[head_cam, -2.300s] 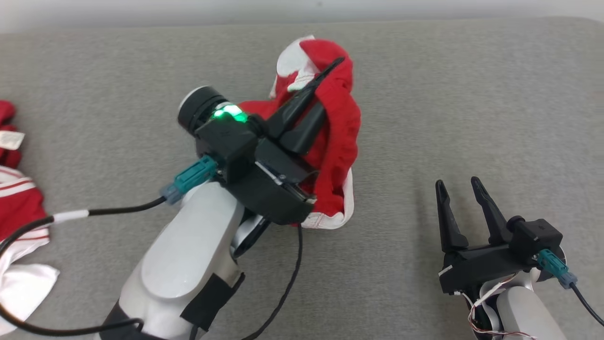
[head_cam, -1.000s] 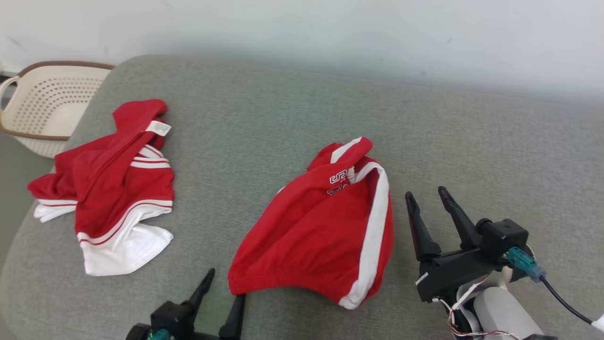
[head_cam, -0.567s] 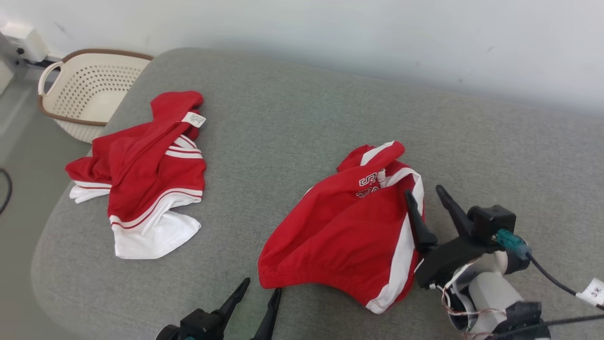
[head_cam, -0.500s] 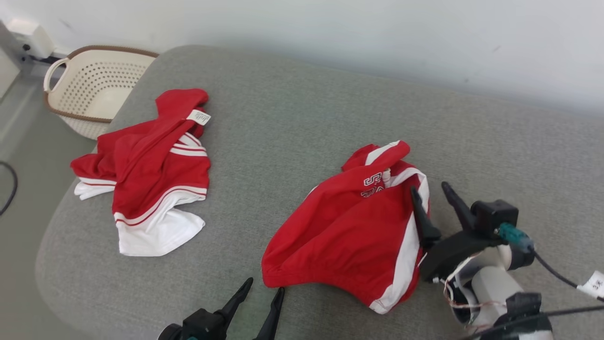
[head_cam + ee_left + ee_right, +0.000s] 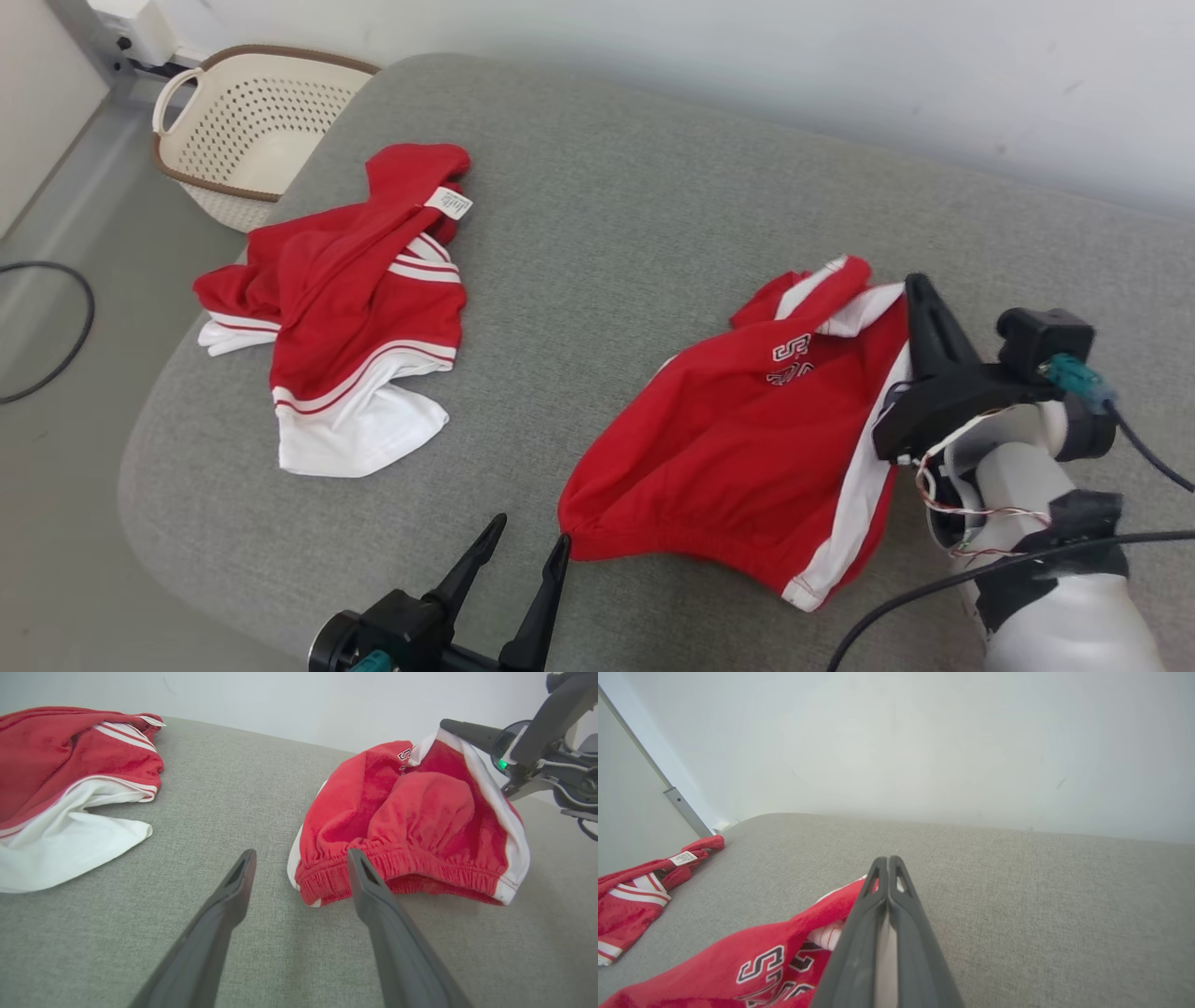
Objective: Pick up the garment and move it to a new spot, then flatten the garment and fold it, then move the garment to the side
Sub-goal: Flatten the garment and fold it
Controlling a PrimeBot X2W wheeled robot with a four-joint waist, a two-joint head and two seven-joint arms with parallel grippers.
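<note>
The garment (image 5: pixel 747 439) is a pair of red shorts with white side stripes and lettering, lying crumpled on the grey cushion (image 5: pixel 653 187). My right gripper (image 5: pixel 917 285) is shut on its white right edge, which is drawn up a little. In the right wrist view the right gripper (image 5: pixel 887 861) has its fingers pressed together with a white strip of cloth between them, above the garment (image 5: pixel 761 956). My left gripper (image 5: pixel 527 551) stands open just in front of the waistband. In the left wrist view the left gripper (image 5: pixel 301 858) holds nothing, close before the garment (image 5: pixel 411 826).
A second red and white garment (image 5: pixel 345 299) lies on the cushion's left part. A cream perforated basket (image 5: pixel 252 121) stands on the floor beyond the cushion's left end, near a black cable (image 5: pixel 56 327). A pale wall runs behind.
The head camera has shifted, so the whole picture moved. My right gripper moved forward onto the garment's white right edge and shut on it. The left gripper has opened.
</note>
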